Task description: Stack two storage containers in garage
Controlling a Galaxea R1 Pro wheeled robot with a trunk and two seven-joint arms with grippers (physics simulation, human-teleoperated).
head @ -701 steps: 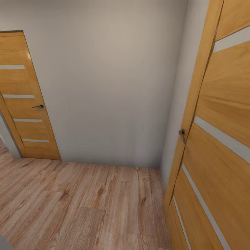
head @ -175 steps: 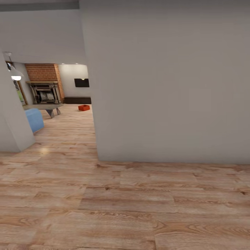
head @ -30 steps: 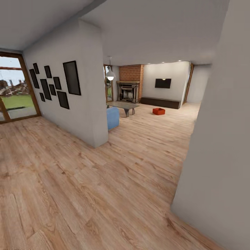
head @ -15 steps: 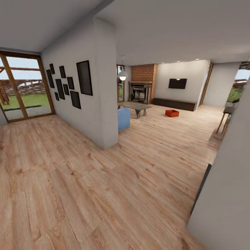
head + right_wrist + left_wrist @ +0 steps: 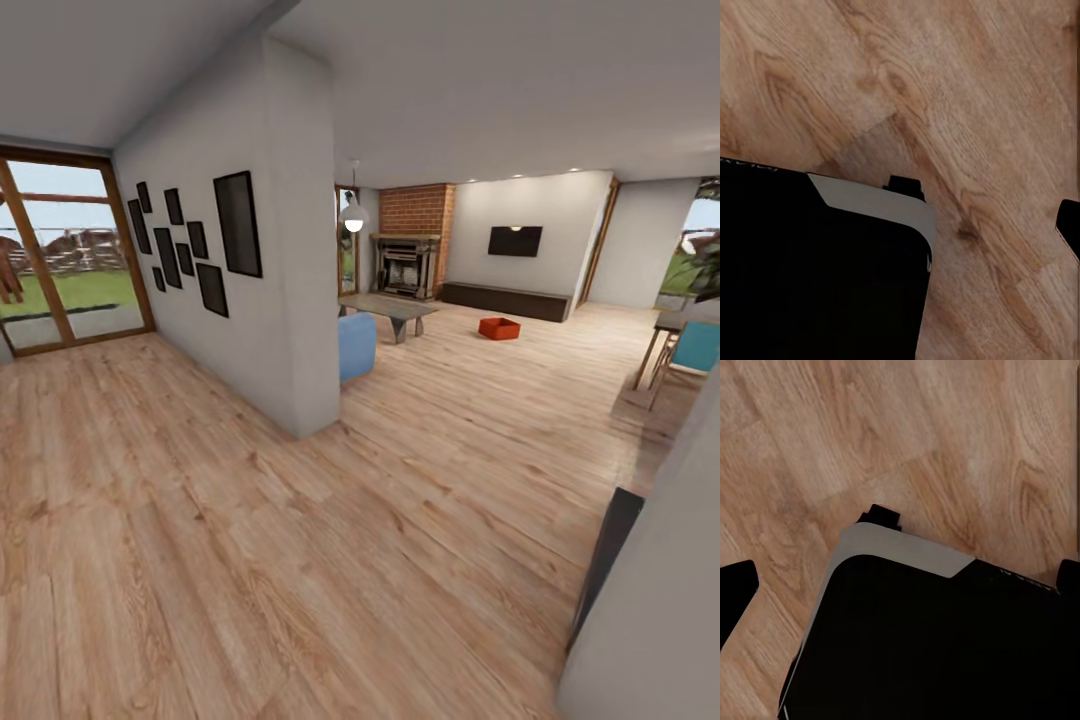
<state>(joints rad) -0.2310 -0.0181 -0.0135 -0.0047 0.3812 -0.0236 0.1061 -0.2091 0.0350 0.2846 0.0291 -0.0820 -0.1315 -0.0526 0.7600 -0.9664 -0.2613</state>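
One red-orange storage container [image 5: 499, 328] sits on the light wood floor far ahead in the living room, near the dark low cabinet under the wall screen. No other container shows. In the left wrist view, my left gripper [image 5: 902, 585] hangs over the plank floor with its dark fingertips [image 5: 735, 594] wide apart, open and holding nothing. My right gripper [image 5: 900, 225] shows one fingertip [image 5: 1069, 225] at the frame edge and also reads as open and holds nothing. Both wrist views look down on my black and grey base [image 5: 930, 645].
A grey partition wall [image 5: 290, 260] with black picture frames stands ahead on the left, a blue sofa [image 5: 356, 345] and a grey low table [image 5: 390, 308] behind it. A wall corner [image 5: 650, 600] is close at the right. A brick fireplace [image 5: 408, 255] is far back, a teal chair [image 5: 692, 350] at right.
The camera has moved on and the view has shifted, so the near right wall covers less. More of the living room and the teal chair at the right have come into view.
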